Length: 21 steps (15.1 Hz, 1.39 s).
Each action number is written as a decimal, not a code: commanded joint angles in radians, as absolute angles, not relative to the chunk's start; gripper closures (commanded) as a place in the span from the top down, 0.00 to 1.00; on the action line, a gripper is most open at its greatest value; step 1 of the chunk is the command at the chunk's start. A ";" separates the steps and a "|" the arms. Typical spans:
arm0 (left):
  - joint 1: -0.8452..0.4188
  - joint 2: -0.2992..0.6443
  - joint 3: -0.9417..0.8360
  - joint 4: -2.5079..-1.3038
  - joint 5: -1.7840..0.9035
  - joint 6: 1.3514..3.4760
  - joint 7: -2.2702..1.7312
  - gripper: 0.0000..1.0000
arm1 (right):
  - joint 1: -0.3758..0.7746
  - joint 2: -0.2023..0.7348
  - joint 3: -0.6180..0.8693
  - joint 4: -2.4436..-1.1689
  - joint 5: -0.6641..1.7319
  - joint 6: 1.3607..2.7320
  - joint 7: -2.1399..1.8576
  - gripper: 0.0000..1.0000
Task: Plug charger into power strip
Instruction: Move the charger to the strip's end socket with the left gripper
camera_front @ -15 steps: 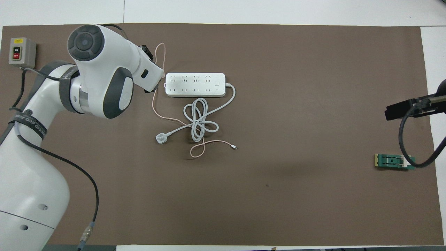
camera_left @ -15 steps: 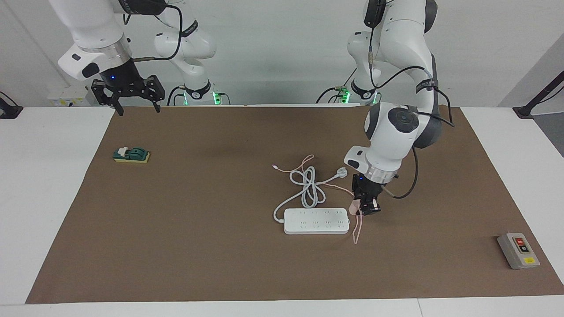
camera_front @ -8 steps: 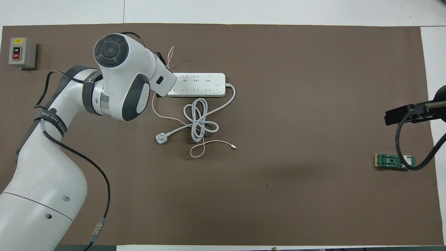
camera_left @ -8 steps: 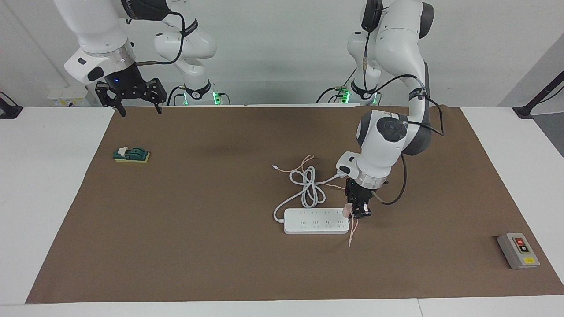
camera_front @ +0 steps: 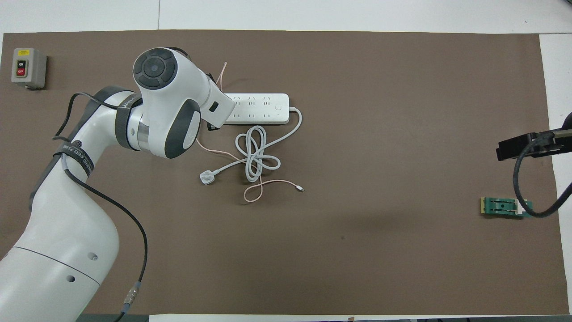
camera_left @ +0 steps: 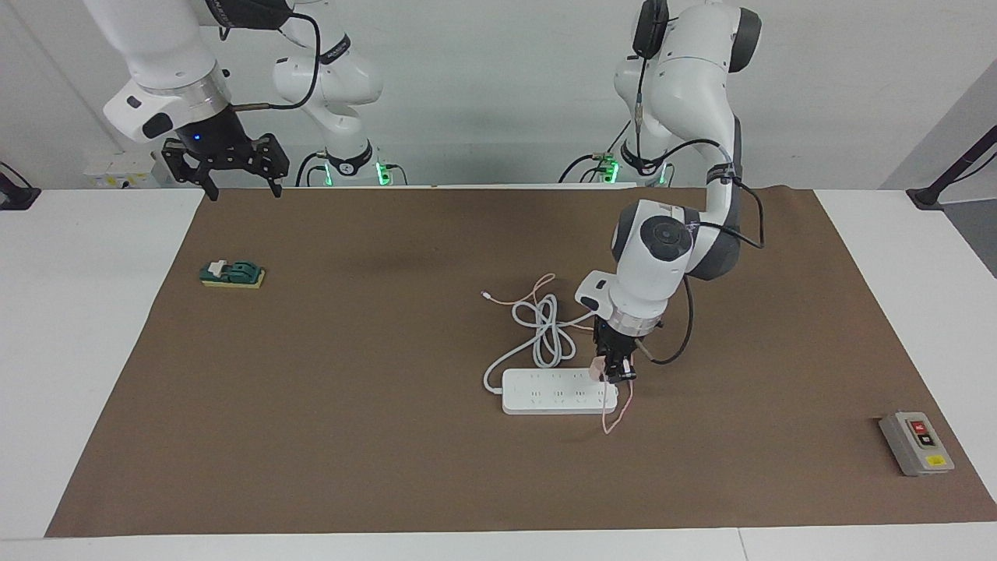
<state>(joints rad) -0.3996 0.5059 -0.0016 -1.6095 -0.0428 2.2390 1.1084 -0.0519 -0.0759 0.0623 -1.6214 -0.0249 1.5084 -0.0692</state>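
Gripping the charger (camera_left: pixel 598 368), a small pale pink cube, the left gripper (camera_left: pixel 614 375) holds it just over the end of the power strip (camera_left: pixel 558 391) toward the left arm's side, apparently to line it up with an end socket. Its jaws are closed on the cube, and the thin pink cable (camera_left: pixel 611 417) hangs down to the worktop (camera_left: pixel 389 436). Waiting high over the right arm's end, the right gripper (camera_left: pixel 226 167) has its jaws spread wide, holding nothing.
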 commanded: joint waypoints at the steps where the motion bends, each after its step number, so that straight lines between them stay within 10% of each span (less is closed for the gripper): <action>1: -0.400 0.483 0.003 -1.641 -0.025 2.238 1.111 0.00 | -0.067 -0.069 0.077 -1.603 -0.008 1.489 -0.057 1.00; 21: -0.405 0.479 0.006 -1.661 0.028 2.235 1.069 0.00 | -0.049 -0.081 0.087 -1.606 -0.011 1.502 -0.025 1.00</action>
<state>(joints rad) -0.3997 0.5043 0.0015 -1.6181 0.0059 2.2351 1.1021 -0.0452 -0.0763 0.0812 -1.6097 -0.0247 1.5084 -0.0468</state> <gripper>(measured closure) 0.705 0.000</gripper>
